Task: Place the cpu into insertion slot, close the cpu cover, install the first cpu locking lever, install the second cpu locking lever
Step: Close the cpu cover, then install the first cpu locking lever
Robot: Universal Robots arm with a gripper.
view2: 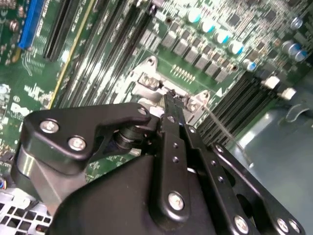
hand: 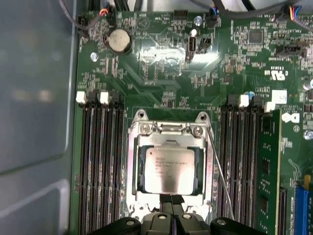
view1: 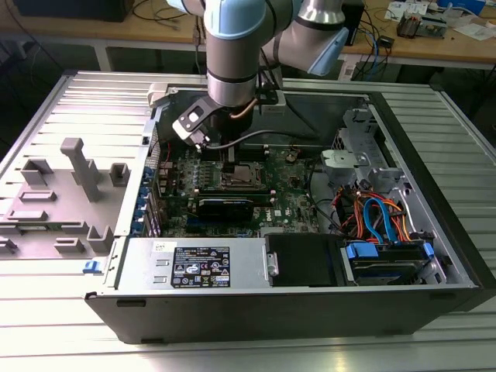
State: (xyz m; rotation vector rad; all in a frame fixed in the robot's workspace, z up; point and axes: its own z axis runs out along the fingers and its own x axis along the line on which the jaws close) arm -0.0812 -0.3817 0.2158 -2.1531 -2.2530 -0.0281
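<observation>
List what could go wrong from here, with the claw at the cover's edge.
1. The claw sits at one edge of the cover; an off-centre push might slip it onto the cpu and scratch it.
2. The lever angles away from the cover, apparently unlatched, so the cover may lift.
3. Memory slots flank the cover closely; a sideways slip could strike them.
</observation>
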